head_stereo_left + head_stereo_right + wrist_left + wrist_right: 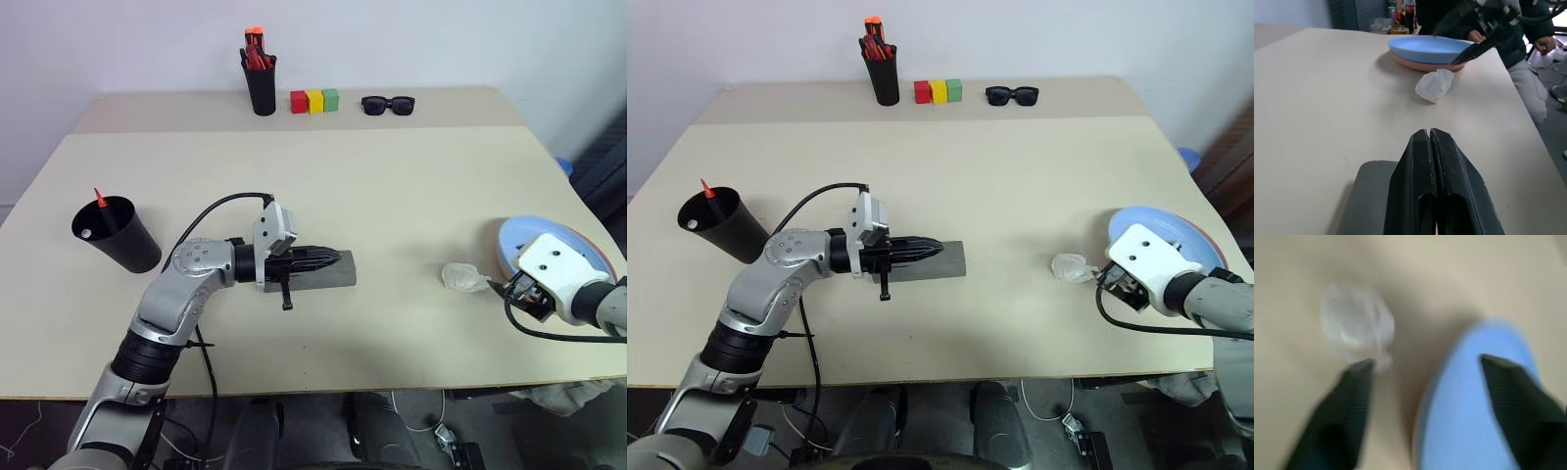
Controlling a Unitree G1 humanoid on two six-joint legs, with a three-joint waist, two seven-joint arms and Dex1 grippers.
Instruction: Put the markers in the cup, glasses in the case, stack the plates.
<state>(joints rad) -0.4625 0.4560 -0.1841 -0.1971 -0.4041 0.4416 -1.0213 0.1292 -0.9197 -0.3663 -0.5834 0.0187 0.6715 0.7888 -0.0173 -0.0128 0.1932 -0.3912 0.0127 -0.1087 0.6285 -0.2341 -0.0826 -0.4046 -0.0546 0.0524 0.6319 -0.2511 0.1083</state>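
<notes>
The wide black cup stands at the table's left, with a red-tipped marker and a white marker end showing inside it. The grey case lies closed mid-table. My left gripper is shut, lying level just over the case lid, its fingers pressed together. The glasses are in view. At the right edge the blue plate sits on the pink plate. My right gripper hangs open over the near rim of the blue plate, with nothing between its fingers.
A crumpled clear wrapper lies just left of the plates. Along the back stand a slim pen holder with red-orange pens, three coloured blocks and black sunglasses. A person sits beyond the table's right end.
</notes>
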